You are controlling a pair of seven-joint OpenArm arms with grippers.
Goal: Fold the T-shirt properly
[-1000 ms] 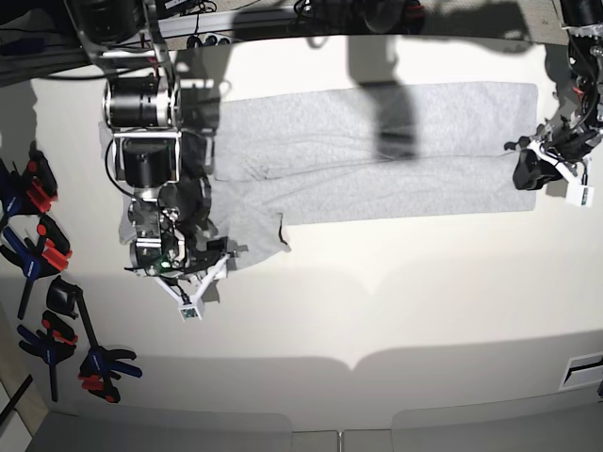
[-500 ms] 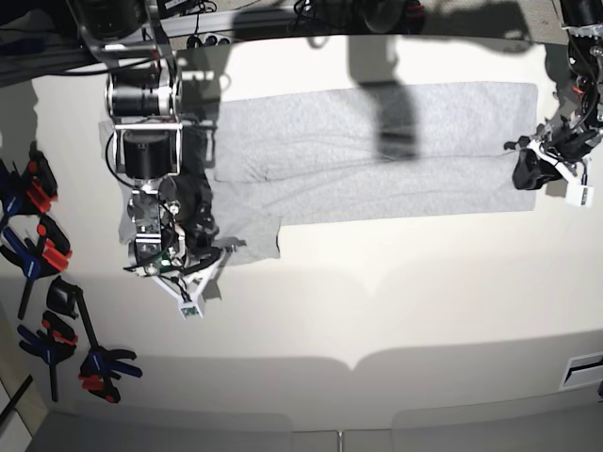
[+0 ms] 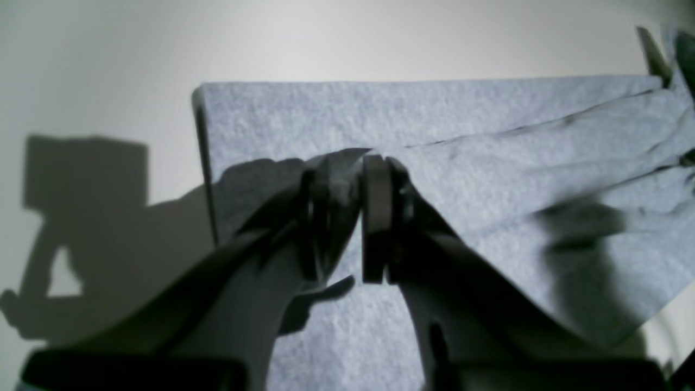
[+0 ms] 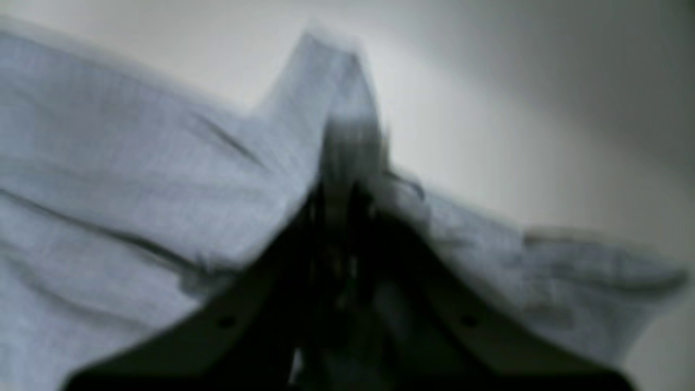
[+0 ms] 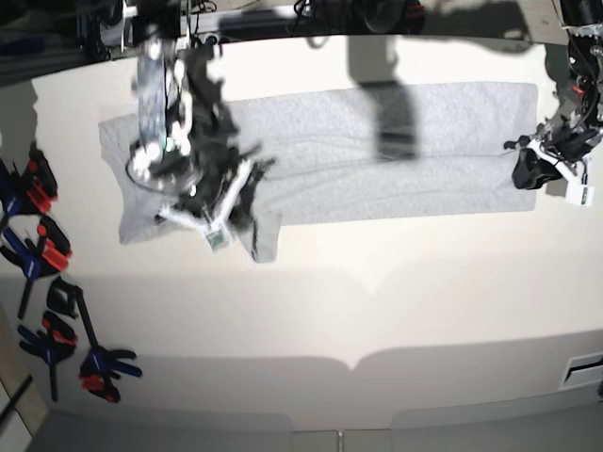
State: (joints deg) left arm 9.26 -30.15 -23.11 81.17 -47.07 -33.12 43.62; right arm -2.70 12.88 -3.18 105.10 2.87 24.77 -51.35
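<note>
On the surface (image 5: 396,282), both tools pinch the T-shirt (image 5: 377,151); right tool (image 4: 347,179) grip looks shallow, so fabric may slip.

A wide cream table (image 5: 377,301) fills the room view, with soft shadows on it. Several clamps (image 5: 42,254) with red and blue handles lie at its left edge.

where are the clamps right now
In the base view the clamps lie on the table's far left edge, just left of the T-shirt's end, below the right hand.
</note>
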